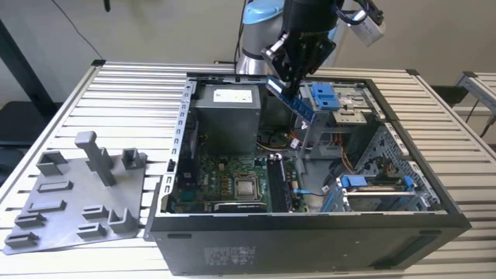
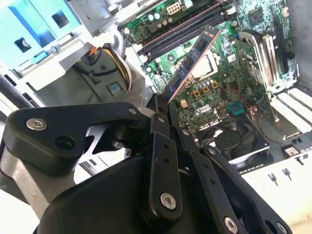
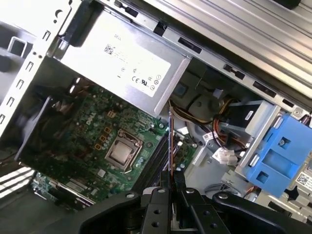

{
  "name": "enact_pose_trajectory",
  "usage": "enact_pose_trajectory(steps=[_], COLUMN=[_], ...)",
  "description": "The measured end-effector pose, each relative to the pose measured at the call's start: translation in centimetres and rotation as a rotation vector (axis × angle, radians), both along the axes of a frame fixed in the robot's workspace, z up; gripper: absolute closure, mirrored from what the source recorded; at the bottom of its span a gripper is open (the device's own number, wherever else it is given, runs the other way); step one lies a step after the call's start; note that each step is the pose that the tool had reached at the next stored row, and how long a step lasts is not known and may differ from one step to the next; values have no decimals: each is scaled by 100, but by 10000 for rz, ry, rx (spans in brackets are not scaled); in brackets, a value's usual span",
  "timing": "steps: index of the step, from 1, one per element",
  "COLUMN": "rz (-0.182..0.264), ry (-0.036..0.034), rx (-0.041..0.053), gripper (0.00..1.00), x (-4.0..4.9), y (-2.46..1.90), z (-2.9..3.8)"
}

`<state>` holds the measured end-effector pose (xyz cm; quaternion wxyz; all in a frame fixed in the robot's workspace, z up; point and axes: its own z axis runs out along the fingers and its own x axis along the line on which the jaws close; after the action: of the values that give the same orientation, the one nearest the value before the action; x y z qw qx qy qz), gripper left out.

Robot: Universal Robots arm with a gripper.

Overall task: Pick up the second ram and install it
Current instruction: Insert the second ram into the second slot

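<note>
The table (image 1: 132, 99) is pale ribbed metal with a soft shine, the tray (image 1: 74, 203) is dull gray plastic, and the computer case (image 1: 294, 247) is matt black metal outside. The power box (image 3: 122, 63) is smooth gray metal with a paper sticker, the drive holders (image 3: 275, 156) are smooth bright blue plastic, and the chip cover (image 3: 119, 152) is shiny silver metal. The gripper (image 2: 163, 102) is smooth matt black with shiny little screws, and the second ram (image 2: 192, 58) is a thin dark board with flat black chips and a slight shine.
</note>
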<state>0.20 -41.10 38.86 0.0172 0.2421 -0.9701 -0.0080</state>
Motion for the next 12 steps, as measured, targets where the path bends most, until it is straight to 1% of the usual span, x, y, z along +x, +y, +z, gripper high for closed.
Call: enact_pose_trajectory(steps=[8,12], rz=[-986,-1599], ry=[0,1], rx=[0,-1], gripper=[86,86], x=[2,2], y=[0,0], z=[-5,-10])
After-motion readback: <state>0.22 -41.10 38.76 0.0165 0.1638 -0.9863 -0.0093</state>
